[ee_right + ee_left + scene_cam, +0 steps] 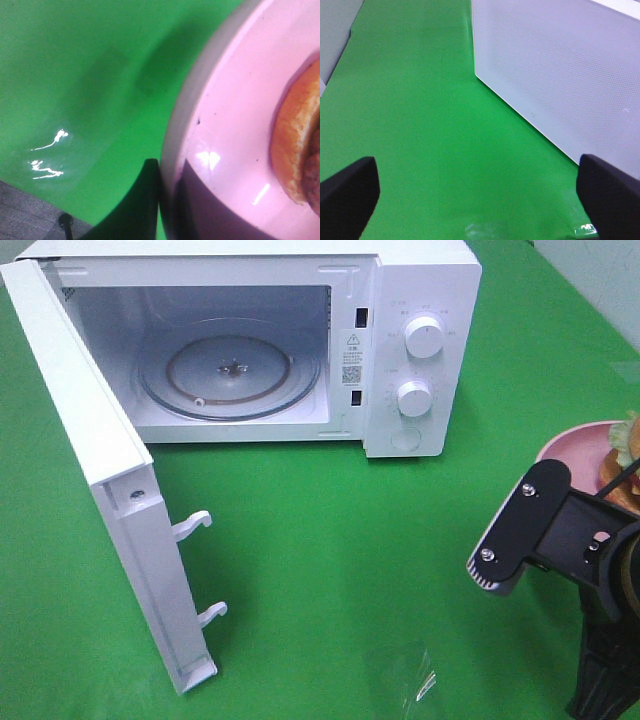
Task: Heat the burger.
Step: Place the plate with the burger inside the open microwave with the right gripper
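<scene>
From above, your microwave [420,300] stands at the far side with its door [95,440] swung open. The burger [626,445] sits on the pink plate [575,445] at the right edge. Left wrist: your left gripper [477,195] is spread wide over the green cloth [420,100]. Right wrist: your right gripper [167,172] is clenched on the plate's rim.

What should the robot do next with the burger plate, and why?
Probably lift the pink plate a little and carry it toward the microwave. The right end effector is pinched shut on the plate's rim, the burger sits on that plate, and the microwave's door stands wide open with nothing on the glass turntable.
</scene>
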{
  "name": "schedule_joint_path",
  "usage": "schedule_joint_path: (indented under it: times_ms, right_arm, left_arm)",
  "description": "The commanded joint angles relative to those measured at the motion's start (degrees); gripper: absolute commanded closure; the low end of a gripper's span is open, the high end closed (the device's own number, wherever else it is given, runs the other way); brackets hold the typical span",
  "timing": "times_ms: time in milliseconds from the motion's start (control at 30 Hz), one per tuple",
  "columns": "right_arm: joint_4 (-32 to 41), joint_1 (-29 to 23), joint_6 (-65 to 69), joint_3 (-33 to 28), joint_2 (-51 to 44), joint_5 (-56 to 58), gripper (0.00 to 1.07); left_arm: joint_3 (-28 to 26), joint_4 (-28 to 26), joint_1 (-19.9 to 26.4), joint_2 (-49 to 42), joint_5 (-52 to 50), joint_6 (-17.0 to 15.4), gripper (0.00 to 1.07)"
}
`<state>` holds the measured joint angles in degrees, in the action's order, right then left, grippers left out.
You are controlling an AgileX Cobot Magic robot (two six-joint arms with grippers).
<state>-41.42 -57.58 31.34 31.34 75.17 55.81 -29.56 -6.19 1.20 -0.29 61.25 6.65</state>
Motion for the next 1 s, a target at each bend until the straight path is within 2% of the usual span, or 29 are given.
schedule_joint_path:
  times_ms: [33,300,1000]
  right_arm:
    - [-4.6,-0.6,0.1,-0.2,-0.5,1.4,1.06]
    - [-6.3,-0.6,-0.8,-0.2,-0.5,-0.1,1.06]
    - [-6.5,-0.6,-19.4,-0.2,-0.5,-11.6,1.04]
  left_arm:
    - [0.0,-0.3,0.1,-1.0,0.1,-0.3,0.07]
    - [0.0,-0.3,0.1,-1.0,0.1,-0.3,0.07]
    - [0.0,-0.3,0.1,-1.0,0.1,-0.3,0.07]
